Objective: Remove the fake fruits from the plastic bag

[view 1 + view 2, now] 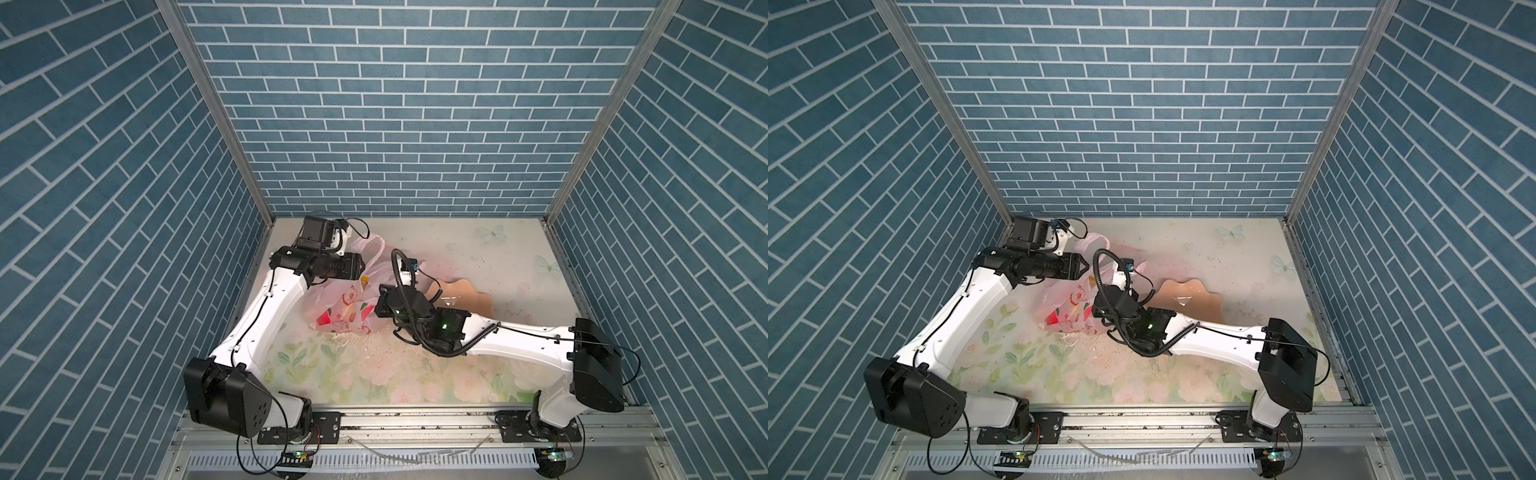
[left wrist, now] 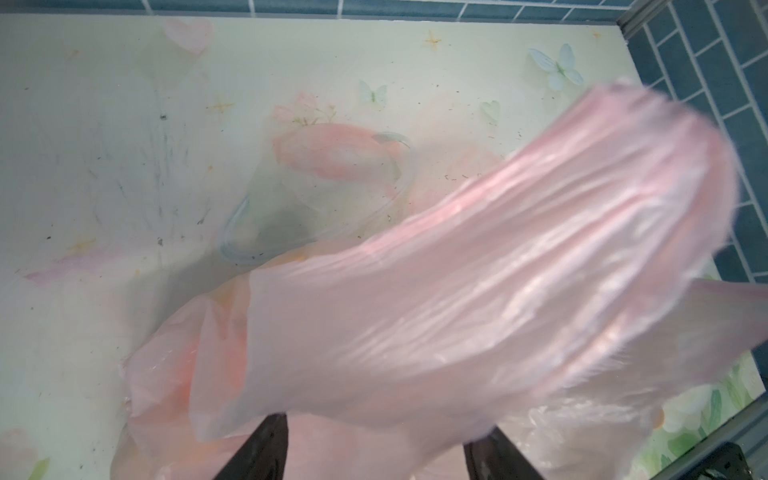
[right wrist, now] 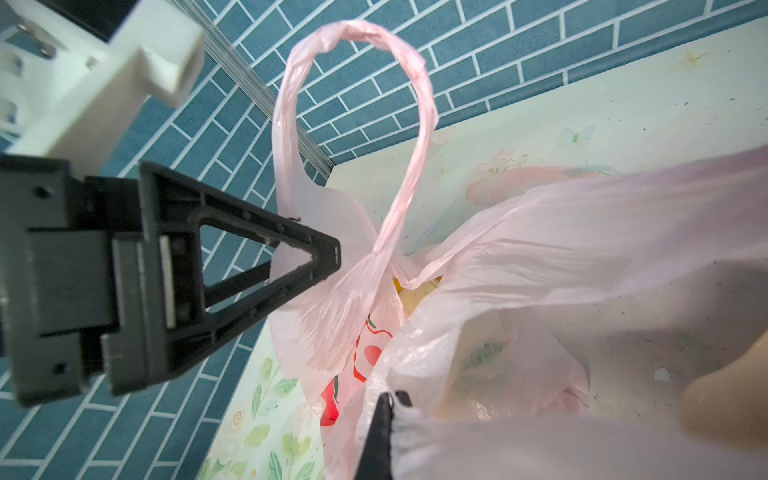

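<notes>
The pink plastic bag [image 1: 347,309] [image 1: 1069,309] with red fruit prints lies left of the table's middle, one loop handle [image 3: 357,124] standing up. My right gripper [image 3: 390,397] is shut, pinching the bag's rim film and holding the mouth up. My left gripper [image 1: 362,269] [image 2: 386,424] points at the bag's top from the left. Its black fingers [image 2: 266,449] stand apart, with pink film draped over the gap. Of the fake fruits, only a yellow patch [image 3: 415,291] [image 1: 364,282] shows in the bag's mouth. The others are hidden by the film.
A peach-coloured scalloped bowl [image 1: 461,295] [image 1: 1187,299] sits just right of the bag, behind my right forearm. A printed pattern shows on the floral mat beyond the bag. Blue brick walls close in the left, back and right.
</notes>
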Action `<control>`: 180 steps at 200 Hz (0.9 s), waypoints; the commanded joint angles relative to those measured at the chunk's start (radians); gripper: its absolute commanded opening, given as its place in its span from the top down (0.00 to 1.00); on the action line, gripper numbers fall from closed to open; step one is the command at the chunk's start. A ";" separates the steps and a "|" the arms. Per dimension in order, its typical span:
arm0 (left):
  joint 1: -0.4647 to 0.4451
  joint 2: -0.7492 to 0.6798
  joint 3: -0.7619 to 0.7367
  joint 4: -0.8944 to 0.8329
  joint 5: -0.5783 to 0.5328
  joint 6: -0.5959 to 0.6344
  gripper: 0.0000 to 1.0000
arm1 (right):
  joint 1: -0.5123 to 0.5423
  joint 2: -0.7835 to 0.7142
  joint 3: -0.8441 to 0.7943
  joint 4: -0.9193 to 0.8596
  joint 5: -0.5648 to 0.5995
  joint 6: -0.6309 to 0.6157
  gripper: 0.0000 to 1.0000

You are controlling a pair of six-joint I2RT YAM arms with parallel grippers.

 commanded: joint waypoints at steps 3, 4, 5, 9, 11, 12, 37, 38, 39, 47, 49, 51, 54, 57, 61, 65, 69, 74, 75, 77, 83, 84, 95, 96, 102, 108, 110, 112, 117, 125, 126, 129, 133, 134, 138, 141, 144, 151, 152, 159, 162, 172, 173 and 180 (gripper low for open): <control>-0.007 0.007 0.005 -0.013 -0.102 0.006 0.47 | 0.004 -0.038 -0.040 0.048 -0.009 -0.001 1.00; -0.007 0.007 0.005 -0.014 -0.106 0.004 0.48 | 0.003 -0.039 -0.042 0.048 -0.009 -0.001 1.00; -0.007 0.006 0.005 -0.013 -0.109 0.004 0.49 | 0.002 -0.040 -0.042 0.048 -0.010 -0.001 1.00; -0.007 0.004 0.003 -0.011 -0.122 0.002 0.54 | 0.001 -0.042 -0.044 0.053 -0.010 -0.004 1.00; -0.007 0.002 0.004 -0.010 -0.128 0.000 0.57 | 0.001 -0.042 -0.046 0.054 -0.009 -0.006 1.00; -0.007 0.001 0.004 -0.009 -0.132 0.000 0.58 | 0.001 -0.043 -0.048 0.055 -0.010 -0.006 1.00; -0.006 -0.031 -0.001 -0.004 -0.202 -0.009 0.78 | -0.026 -0.049 -0.063 0.067 -0.063 -0.024 1.00; -0.005 -0.032 -0.001 -0.003 -0.205 -0.009 0.78 | -0.028 -0.048 -0.063 0.067 -0.068 -0.025 1.00; -0.005 -0.034 -0.001 -0.003 -0.207 -0.010 0.79 | -0.030 -0.048 -0.062 0.069 -0.070 -0.026 1.00; -0.001 -0.050 -0.003 -0.003 -0.220 -0.016 0.82 | -0.047 -0.045 -0.064 0.073 -0.118 -0.032 1.00; 0.001 -0.054 -0.003 -0.004 -0.222 -0.020 0.83 | -0.052 -0.044 -0.063 0.073 -0.130 -0.035 1.00; 0.003 -0.060 -0.003 -0.005 -0.222 -0.022 0.84 | -0.054 -0.042 -0.061 0.072 -0.141 -0.038 1.00; 0.006 -0.065 -0.005 -0.005 -0.223 -0.027 0.85 | -0.061 -0.042 -0.059 0.069 -0.155 -0.042 1.00; 0.009 -0.073 -0.005 -0.008 -0.223 -0.031 0.86 | -0.068 -0.039 -0.055 0.066 -0.168 -0.048 1.00; 0.013 -0.083 -0.007 -0.007 -0.222 -0.035 0.88 | -0.073 -0.036 -0.049 0.058 -0.184 -0.058 1.00; 0.015 -0.093 -0.010 -0.003 -0.223 -0.039 0.89 | -0.079 -0.034 -0.042 0.047 -0.200 -0.070 1.00; 0.019 -0.104 -0.014 -0.002 -0.224 -0.044 0.90 | -0.085 -0.032 -0.034 0.036 -0.214 -0.083 1.00; 0.026 -0.119 -0.019 0.002 -0.224 -0.048 0.91 | -0.094 -0.030 -0.020 0.023 -0.230 -0.104 1.00; 0.027 -0.122 -0.021 0.002 -0.224 -0.050 0.91 | -0.096 -0.030 -0.018 0.019 -0.234 -0.108 1.00; 0.028 -0.127 -0.022 0.003 -0.222 -0.053 0.91 | -0.098 -0.028 -0.012 0.013 -0.240 -0.116 1.00; 0.042 -0.143 -0.028 0.005 -0.212 -0.060 0.92 | -0.110 -0.025 0.005 -0.009 -0.254 -0.137 1.00; 0.043 -0.146 -0.029 0.005 -0.209 -0.060 0.92 | -0.111 -0.024 0.008 -0.012 -0.258 -0.141 1.00; 0.077 -0.176 -0.043 0.012 -0.171 -0.075 0.93 | -0.134 -0.017 0.036 -0.046 -0.292 -0.179 1.00; 0.081 -0.177 -0.044 0.012 -0.168 -0.076 0.93 | -0.137 -0.017 0.039 -0.049 -0.294 -0.182 1.00; 0.104 -0.194 -0.052 0.018 -0.141 -0.081 0.93 | -0.151 -0.013 0.051 -0.063 -0.311 -0.199 1.00; 0.128 -0.208 -0.061 0.023 -0.115 -0.089 0.93 | -0.165 -0.010 0.061 -0.074 -0.327 -0.214 1.00; 0.137 -0.213 -0.063 0.024 -0.107 -0.090 0.93 | -0.172 -0.008 0.065 -0.078 -0.335 -0.220 1.00; 0.146 -0.218 -0.065 0.025 -0.095 -0.093 0.93 | -0.177 -0.007 0.068 -0.082 -0.342 -0.225 1.00; 0.165 -0.228 -0.070 0.030 -0.072 -0.095 0.93 | -0.190 -0.003 0.079 -0.089 -0.361 -0.237 1.00; 0.193 -0.238 -0.075 0.032 -0.043 -0.097 0.93 | -0.213 0.005 0.097 -0.100 -0.388 -0.260 1.00; 0.196 -0.238 -0.075 0.032 -0.039 -0.098 0.93 | -0.216 0.006 0.098 -0.101 -0.392 -0.264 1.00; 0.204 -0.241 -0.076 0.032 -0.030 -0.098 0.94 | -0.226 0.010 0.107 -0.105 -0.404 -0.273 1.00; 0.214 -0.242 -0.076 0.031 -0.018 -0.099 0.94 | -0.236 0.015 0.119 -0.112 -0.418 -0.284 1.00; 0.216 -0.242 -0.076 0.031 -0.015 -0.099 0.94 | -0.239 0.017 0.122 -0.113 -0.422 -0.287 1.00; 0.226 -0.242 -0.077 0.033 -0.001 -0.099 0.94 | -0.252 0.023 0.135 -0.118 -0.439 -0.298 1.00; 0.232 -0.242 -0.077 0.032 0.009 -0.101 0.94 | -0.260 0.027 0.145 -0.123 -0.452 -0.304 1.00; 0.238 -0.242 -0.076 0.033 0.018 -0.101 0.95 | -0.268 0.033 0.155 -0.126 -0.466 -0.315 1.00; 0.252 -0.241 -0.076 0.034 0.037 -0.104 0.95 | -0.286 0.044 0.182 -0.138 -0.496 -0.337 1.00; 0.253 -0.241 -0.076 0.034 0.040 -0.105 0.95 | -0.288 0.046 0.187 -0.140 -0.500 -0.340 1.00; 0.266 -0.242 -0.077 0.037 0.055 -0.110 0.96 | -0.301 0.060 0.217 -0.157 -0.521 -0.362 1.00; 0.271 -0.244 -0.077 0.038 0.062 -0.113 0.96 | -0.308 0.066 0.228 -0.163 -0.531 -0.371 1.00; 0.292 -0.250 -0.080 0.042 0.082 -0.124 0.95 | -0.324 0.082 0.270 -0.184 -0.569 -0.403 1.00; 0.294 -0.250 -0.080 0.043 0.084 -0.125 0.95 | -0.326 0.083 0.275 -0.186 -0.572 -0.406 1.00; 0.308 -0.256 -0.079 0.045 0.100 -0.133 0.96 | -0.332 0.092 0.302 -0.200 -0.589 -0.429 1.00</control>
